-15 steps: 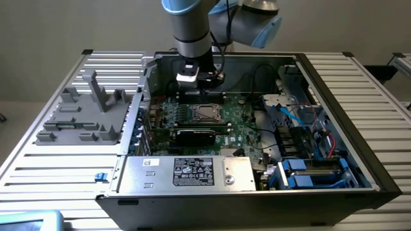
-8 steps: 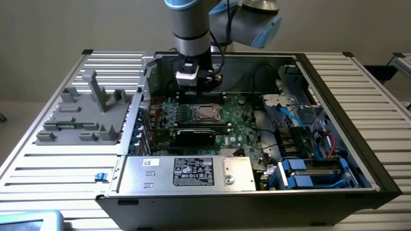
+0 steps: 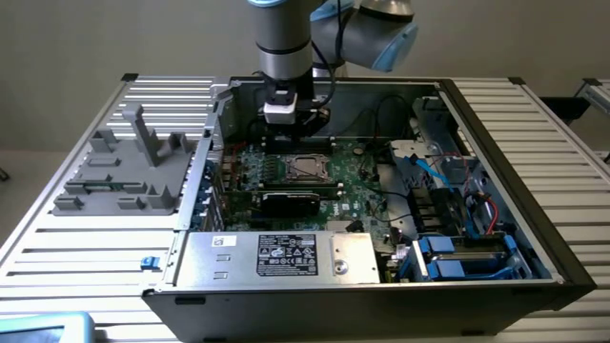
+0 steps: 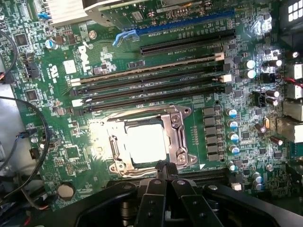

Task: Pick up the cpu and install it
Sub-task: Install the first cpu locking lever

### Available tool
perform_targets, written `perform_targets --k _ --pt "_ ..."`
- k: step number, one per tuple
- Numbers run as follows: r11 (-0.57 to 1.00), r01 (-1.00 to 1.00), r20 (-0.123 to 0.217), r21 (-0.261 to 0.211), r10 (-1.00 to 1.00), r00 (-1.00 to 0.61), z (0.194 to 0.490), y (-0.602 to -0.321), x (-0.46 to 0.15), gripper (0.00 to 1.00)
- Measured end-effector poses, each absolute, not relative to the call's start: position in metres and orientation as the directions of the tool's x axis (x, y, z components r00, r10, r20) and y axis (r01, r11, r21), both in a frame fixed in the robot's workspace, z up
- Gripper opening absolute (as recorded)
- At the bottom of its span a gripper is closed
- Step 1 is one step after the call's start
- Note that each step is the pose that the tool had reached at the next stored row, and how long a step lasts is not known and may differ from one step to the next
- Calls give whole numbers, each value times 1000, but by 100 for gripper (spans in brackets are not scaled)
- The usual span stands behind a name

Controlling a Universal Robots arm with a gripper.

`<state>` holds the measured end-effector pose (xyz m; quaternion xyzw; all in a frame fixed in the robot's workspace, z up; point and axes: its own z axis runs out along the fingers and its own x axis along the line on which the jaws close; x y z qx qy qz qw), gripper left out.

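Wrist view: cpu (image 4: 146, 143) looks seated in my socket (image 4: 147, 142), tool (image 4: 164, 176) pinched closed and empty just beside it; latching looks done.

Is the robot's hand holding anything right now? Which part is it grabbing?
Nothing. The hand is shut with nothing between its fingers, just above the motherboard. The cpu sits in its socket, apart from the hand.
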<state>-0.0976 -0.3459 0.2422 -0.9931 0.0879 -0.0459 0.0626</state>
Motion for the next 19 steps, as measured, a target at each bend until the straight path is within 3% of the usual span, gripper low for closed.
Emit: perform_targets --k 2,5,10,19 --pt "-979 -161 82 -124 -171 982 243 -346 -98 11" --pt "-981 -159 58 -114 -166 984 243 -346 -98 11" --pt "-981 -159 57 -113 -166 984 244 -346 -98 11" --pt "-981 -158 57 -114 -166 985 285 -347 -95 11"
